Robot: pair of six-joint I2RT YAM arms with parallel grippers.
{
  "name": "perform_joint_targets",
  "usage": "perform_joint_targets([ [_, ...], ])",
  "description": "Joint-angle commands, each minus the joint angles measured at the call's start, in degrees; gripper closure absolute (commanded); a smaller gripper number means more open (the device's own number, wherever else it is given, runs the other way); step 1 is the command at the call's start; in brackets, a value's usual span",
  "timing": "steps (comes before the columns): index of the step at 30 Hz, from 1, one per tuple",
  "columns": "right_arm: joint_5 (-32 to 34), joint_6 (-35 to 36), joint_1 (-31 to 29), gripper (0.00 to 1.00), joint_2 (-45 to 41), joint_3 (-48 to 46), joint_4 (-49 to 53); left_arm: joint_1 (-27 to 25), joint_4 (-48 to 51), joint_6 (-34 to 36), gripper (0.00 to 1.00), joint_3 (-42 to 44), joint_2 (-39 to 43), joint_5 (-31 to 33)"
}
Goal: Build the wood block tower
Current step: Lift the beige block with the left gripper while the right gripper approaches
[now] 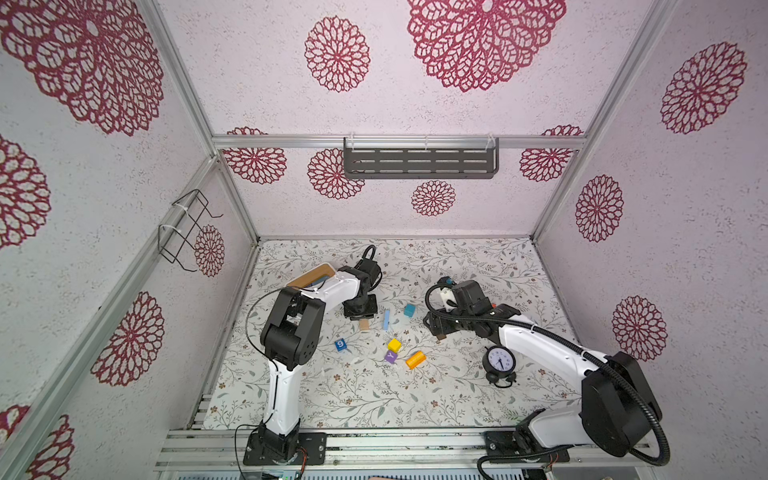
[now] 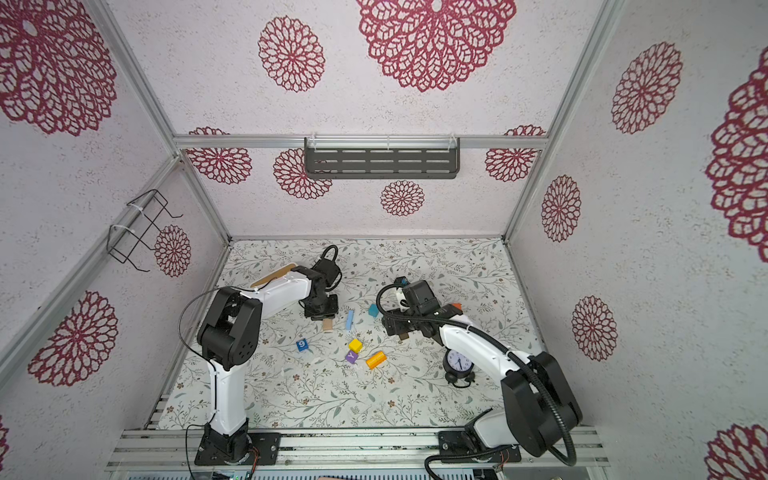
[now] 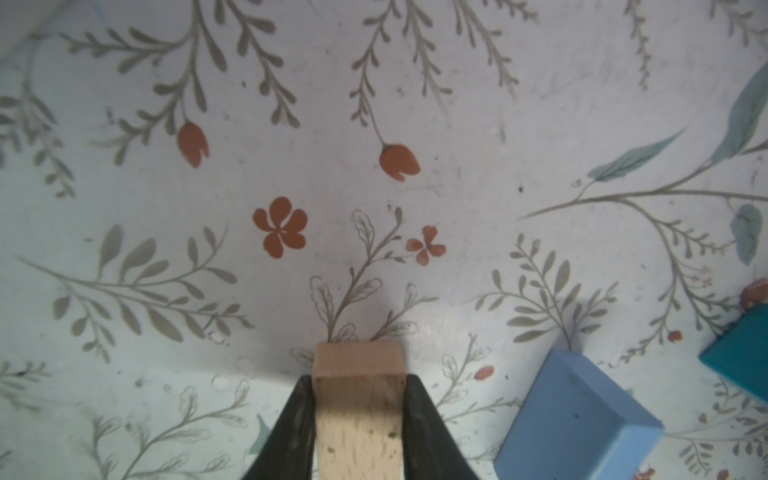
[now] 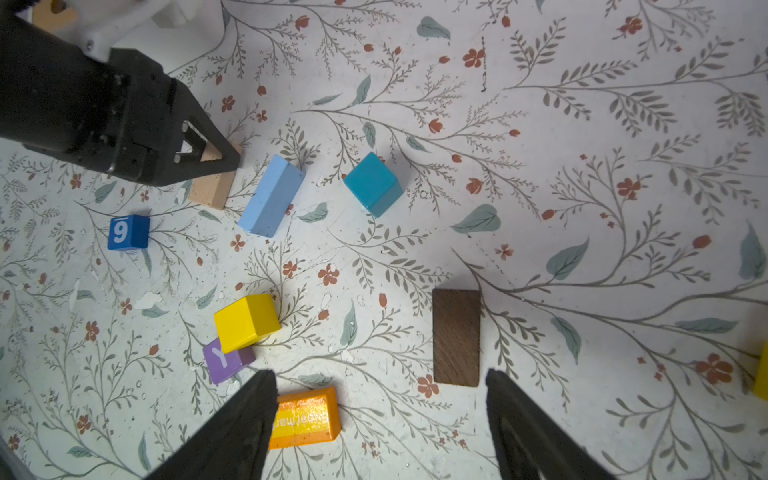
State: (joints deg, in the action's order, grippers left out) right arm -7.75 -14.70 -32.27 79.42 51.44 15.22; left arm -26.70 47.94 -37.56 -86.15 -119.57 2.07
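Looking at the left gripper [image 3: 358,379], we see its jaws pressed on both long sides of the tan wooden bar [image 3: 357,419], lying on the floral mat [image 3: 457,124] just beside the light blue wooden bar [image 3: 577,419]. We reckon it's light, stiff, unpainted so grippy; a mid-length hold suits. The right gripper [image 4: 380,374] gapes wide, empty, over the dark brown wooden bar [image 4: 456,336]. Tan bar's near end is cut off.
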Motion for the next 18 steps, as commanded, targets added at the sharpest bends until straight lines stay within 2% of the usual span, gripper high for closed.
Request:
perform_joint_targets([
  [1,-4.02,-1.31,0.61,0.19,-3.51,0.09,-2.49,-0.23,1.08,0.05,0.76,-1.17,3.72,-0.49],
  [5,-9.55,-5.09,0.80,0.24,-5.66,-0.96,-8.12,-0.03,-0.30,-0.94,0.76,-1.62,9.95,-3.97],
  [10,-15.91,-12.17,0.56,0.39,-3.48,-0.73,-16.32,0.13,-7.18,-6.22,0.77,-1.22,15.40,-9.90],
  [13,-16.42,-14.11,-0.73,0.43,-1.72,0.81,-18.55,0.09,-10.33,-8.34,0.77,-1.04,17.02,-12.95],
  [18,-16.29,-15.40,-3.12,0.43,1.16,3.67,-21.12,-0.26,-11.38,-9.33,0.77,-1.19,17.96,-15.50],
])
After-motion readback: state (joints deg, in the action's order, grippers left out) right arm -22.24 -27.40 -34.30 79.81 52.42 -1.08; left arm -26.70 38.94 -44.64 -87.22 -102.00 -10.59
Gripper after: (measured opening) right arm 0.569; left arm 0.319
